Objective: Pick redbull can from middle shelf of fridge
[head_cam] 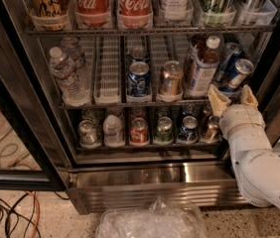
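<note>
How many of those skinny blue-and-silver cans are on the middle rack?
2. Both are at the right end of the middle shelf: the front redbull can just above the open gripper, the second redbull can right behind it. Others may be hidden further back.

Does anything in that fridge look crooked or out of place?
Yes. At the right end of the middle shelf, the front redbull can leans rightward, while the blue soda can and gold can stand upright. The gripper, fingers spread, sits just below it. A crumpled plastic bag lies on the floor outside.
</note>
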Controlling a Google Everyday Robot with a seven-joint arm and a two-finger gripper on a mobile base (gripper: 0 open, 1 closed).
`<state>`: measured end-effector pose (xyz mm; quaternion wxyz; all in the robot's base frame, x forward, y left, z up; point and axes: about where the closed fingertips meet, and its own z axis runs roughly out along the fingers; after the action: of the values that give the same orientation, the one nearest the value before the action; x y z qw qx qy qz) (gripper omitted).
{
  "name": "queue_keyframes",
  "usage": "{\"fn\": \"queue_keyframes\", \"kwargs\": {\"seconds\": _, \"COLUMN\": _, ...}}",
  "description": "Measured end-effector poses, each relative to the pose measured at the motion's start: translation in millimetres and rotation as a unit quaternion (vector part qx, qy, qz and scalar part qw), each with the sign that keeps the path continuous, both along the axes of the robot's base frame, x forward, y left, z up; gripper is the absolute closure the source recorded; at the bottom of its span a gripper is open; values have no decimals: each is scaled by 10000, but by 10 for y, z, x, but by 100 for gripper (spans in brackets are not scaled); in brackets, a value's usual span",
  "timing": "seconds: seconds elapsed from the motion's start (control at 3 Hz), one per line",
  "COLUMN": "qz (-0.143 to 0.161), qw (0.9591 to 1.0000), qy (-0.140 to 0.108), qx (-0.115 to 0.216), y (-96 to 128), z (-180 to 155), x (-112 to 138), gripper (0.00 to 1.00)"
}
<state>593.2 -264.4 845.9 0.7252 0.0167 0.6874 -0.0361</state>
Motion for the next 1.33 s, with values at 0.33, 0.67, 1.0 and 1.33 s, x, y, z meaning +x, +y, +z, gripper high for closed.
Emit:
{"fn": "queue_keyframes", "kwargs": {"seconds": 0.33, "qz": -91, "qw": 9999, "qy": -46, "qx": -24, "y": -12, "z": 1, "x": 54, "gripper": 36}}
{"fn": "queue_keyframes", "kwargs": {"seconds": 0.67, "qz": -188, "qw": 9998, "qy": -92, "qx": -31, "y": -31, "z": 9, "x": 86, "gripper": 41}}
{"fn": "queue_keyframes", "kwargs": {"seconds": 1.0, "qz": -262, "qw": 9996, "qy": -116, "qx": -26, "y": -45, "z": 6, "x": 104, "gripper": 41}}
{"fn": "queue_keyframes", "kwargs": {"seconds": 1.33, "qz": -316, "qw": 9994, "qy": -143, "qx": -11, "y": -55, "z": 6, "x": 143, "gripper": 41}}
